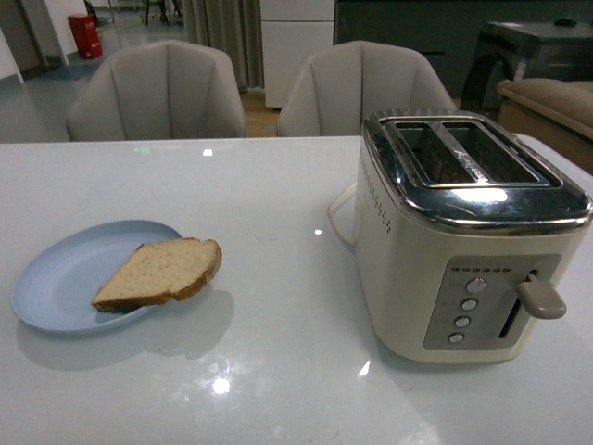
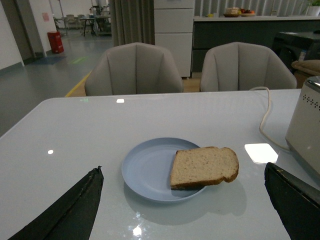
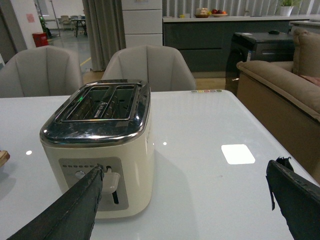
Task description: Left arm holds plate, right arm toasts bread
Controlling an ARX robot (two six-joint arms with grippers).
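Both my left tool [image 2: 182,169] and right tool [image 3: 185,167] are hanging wide open, gripping nothing. The half slice of bread [image 1: 159,272] is lying on the pale-blue plate [image 1: 56,278], left of the toaster [image 1: 463,241]. I am flagging one risk: its crust end is overhanging the rim, so a tilted lift could tip it off. Its long axis is running from the pointed corner to the rounded crust, pointing toward the toaster.

Home-style dining area: glossy table [image 1: 269,222], padded chairs [image 1: 153,88], kitchen counter [image 3: 220,20], sofa [image 3: 277,85].
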